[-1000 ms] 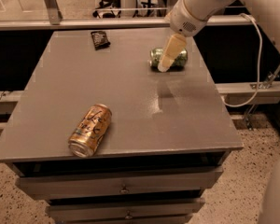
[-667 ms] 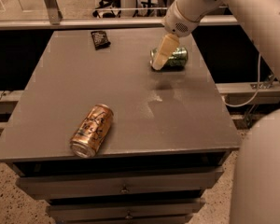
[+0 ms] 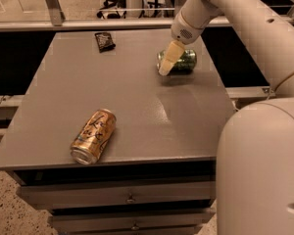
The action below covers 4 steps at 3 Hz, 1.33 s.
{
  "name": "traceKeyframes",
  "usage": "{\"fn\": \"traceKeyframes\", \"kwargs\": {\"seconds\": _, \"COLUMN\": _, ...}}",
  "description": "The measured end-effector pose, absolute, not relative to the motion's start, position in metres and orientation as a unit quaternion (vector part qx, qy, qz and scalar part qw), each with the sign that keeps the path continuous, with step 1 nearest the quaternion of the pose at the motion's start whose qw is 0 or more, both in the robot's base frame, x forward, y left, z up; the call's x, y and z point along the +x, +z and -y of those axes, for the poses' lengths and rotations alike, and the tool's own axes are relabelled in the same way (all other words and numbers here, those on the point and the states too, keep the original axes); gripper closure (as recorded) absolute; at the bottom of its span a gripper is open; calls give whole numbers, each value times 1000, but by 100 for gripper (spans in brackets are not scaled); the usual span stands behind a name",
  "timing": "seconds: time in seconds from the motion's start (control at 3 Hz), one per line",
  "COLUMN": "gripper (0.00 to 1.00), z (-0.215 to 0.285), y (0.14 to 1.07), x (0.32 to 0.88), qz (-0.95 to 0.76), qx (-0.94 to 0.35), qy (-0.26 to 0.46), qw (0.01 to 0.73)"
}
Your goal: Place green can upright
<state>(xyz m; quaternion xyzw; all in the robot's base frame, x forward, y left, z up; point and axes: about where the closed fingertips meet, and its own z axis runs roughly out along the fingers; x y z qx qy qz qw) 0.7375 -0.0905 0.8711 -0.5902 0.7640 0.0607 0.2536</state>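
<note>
The green can point(image 3: 187, 60) lies on its side at the back right of the grey table point(image 3: 137, 92), its length running left to right. My gripper point(image 3: 167, 63) hangs down from the white arm and sits at the can's left end, covering that end. I cannot tell whether it is touching the can. The can's right part with its green patterned label shows past the gripper.
An orange-gold can point(image 3: 94, 135) lies on its side near the table's front left edge. A small black packet point(image 3: 105, 41) lies at the back left. My arm's large white link point(image 3: 262, 170) fills the right foreground. Drawers point(image 3: 130, 198) sit under the tabletop.
My gripper has shifted a little to the left along the green can. The arm's large link has swung into the right foreground. Both cans lie where they were.
</note>
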Motion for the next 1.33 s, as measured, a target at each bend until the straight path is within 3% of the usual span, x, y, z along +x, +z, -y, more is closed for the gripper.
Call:
{"fn": "traceKeyframes", "kwargs": {"seconds": 0.33, "gripper": 0, "z": 91, "y": 856, "x": 742, "qz": -768, "qx": -594, "qy": 56, "qw": 230}}
{"fn": "traceKeyframes", "kwargs": {"seconds": 1.0, "gripper": 41, "z": 94, "y": 846, "x": 742, "qz": -767, "qx": -608, "qy": 38, "qw": 200}}
{"fn": "traceKeyframes", "kwargs": {"seconds": 1.33, "gripper": 72, "z": 90, "y": 860, "x": 738, "qz": -760, "qx": -615, "qy": 43, "qw": 205}}
